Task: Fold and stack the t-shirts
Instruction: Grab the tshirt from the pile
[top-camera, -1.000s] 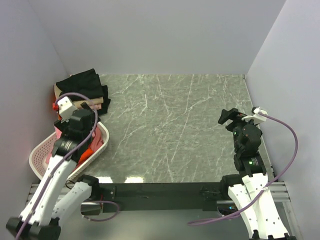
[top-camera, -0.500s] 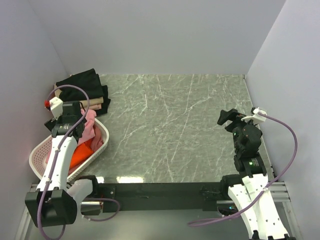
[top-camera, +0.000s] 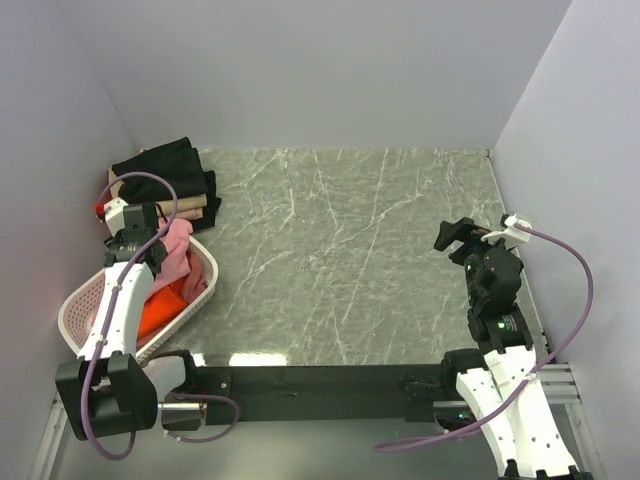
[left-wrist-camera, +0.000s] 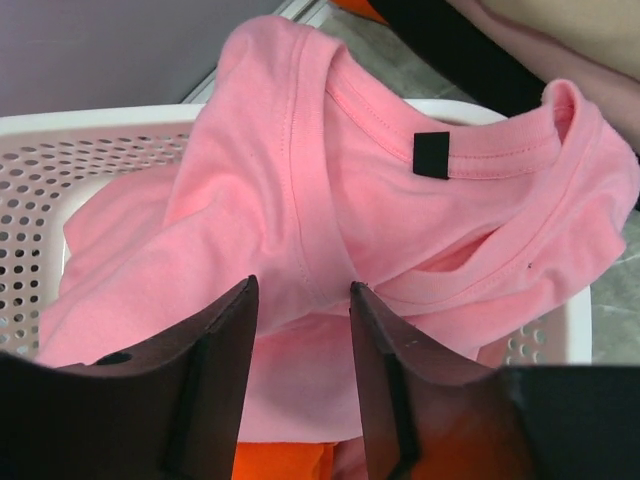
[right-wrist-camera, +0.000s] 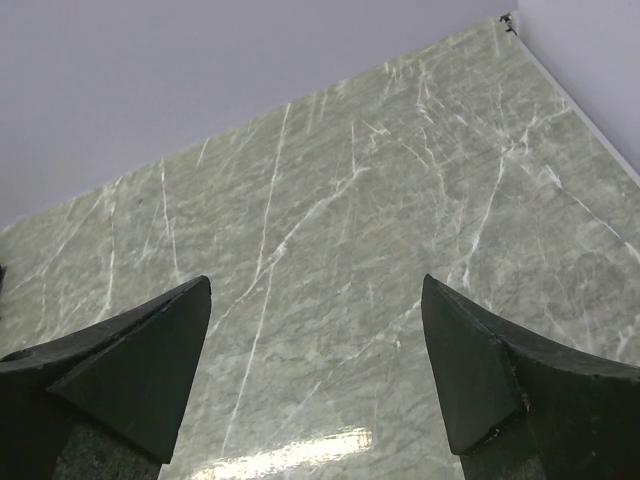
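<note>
**Step in hand, as judged:** taking one shirt out of the basket for folding. The left gripper (left-wrist-camera: 300, 300) is closing on a fold of the light pink cloth t-shirt (left-wrist-camera: 300, 180). The shirt hangs over the far rim of the white perforated plastic basket (left-wrist-camera: 60, 150), at the near left of the grey marbled table (top-camera: 350, 250), above an orange-red shirt (top-camera: 158, 312). The right gripper (right-wrist-camera: 315, 300) stands wide open above the table, well apart at the right.

**Next move, as judged:** carry the pink shirt to mid-table and spread it flat, which probably calls for the right gripper on a second edge.
</note>
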